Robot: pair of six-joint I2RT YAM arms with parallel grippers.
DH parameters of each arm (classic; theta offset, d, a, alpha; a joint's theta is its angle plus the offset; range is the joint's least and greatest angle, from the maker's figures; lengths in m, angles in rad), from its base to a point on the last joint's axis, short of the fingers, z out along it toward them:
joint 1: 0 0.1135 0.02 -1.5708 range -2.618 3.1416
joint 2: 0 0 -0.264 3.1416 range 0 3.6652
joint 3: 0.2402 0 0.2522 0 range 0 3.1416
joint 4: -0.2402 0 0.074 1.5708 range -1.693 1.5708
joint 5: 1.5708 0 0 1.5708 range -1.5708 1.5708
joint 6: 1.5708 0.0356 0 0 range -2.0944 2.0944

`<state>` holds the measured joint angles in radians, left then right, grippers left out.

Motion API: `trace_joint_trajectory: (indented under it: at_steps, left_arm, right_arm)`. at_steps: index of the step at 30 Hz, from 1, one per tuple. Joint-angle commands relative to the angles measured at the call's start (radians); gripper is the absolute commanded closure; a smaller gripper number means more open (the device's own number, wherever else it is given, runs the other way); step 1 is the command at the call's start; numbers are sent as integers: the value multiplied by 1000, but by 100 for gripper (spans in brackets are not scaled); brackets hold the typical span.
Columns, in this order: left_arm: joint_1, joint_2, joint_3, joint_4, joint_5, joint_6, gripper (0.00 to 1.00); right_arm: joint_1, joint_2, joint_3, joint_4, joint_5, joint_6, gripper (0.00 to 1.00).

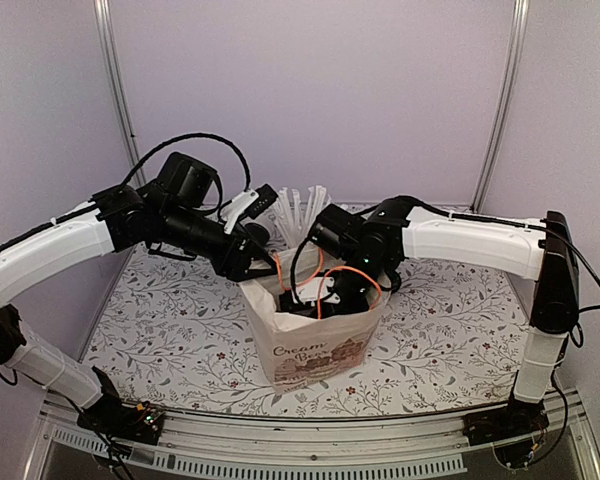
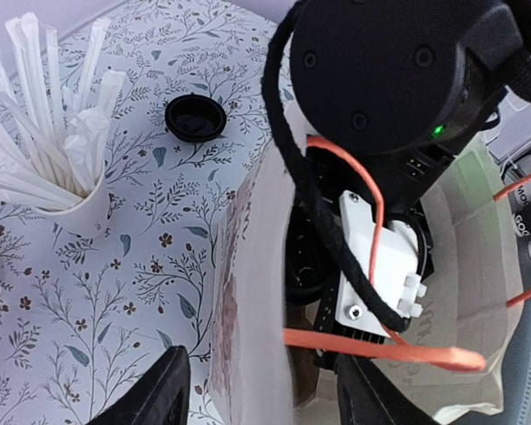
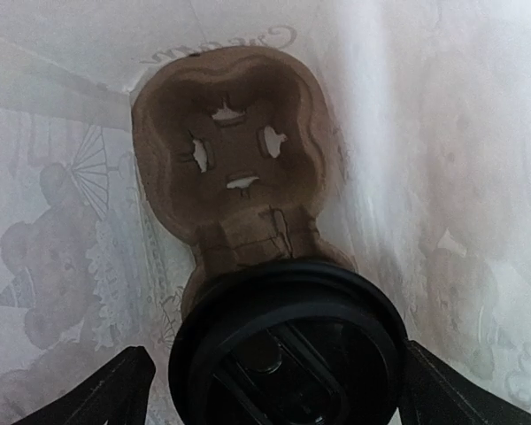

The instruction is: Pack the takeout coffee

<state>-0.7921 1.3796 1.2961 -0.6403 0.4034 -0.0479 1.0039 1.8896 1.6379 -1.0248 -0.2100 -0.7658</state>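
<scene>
- When viewed from above: paper bag upright at mid-table, right gripper sunk through its mouth, left gripper at the left rim. Coffee cup hard to pick out among the dark parts inside.
- From the left wrist: left fingers apart, astride the bag's near wall, one outside, one inside, not pinching it. Pinch only that wall, clear of the orange handles, to hold the mouth wide. Spare lid and cup of wrapped sticks on the table beside the bag; leave alone.
- From the right wrist: coffee cup, black lid on, seated in the near slot of a cardboard carrier on the bag's floor. Right fingers spread wide either side of the lid, seemingly not gripping. Lift straight up, jaws wide, without catching the lid's rim or the handles.
</scene>
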Motion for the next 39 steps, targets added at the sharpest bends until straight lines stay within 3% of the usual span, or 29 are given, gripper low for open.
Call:
trace_joint_trajectory:
  at_steps: [1, 11, 27, 39]
  left_arm:
    - [-12, -2, 8, 23, 16, 11, 42]
    - [-9, -1, -13, 54, 15, 12, 55]
    - [15, 32, -23, 71, 32, 8, 60]
    - [25, 30, -8, 103, 57, -27, 64]
  right_arm:
    - [10, -5, 37, -94, 31, 14, 1]
    - [25, -34, 111, -127, 19, 17, 1]
    - [36, -100, 246, -179, -82, -33, 1]
    - [36, -197, 247, -140, -126, -83, 1]
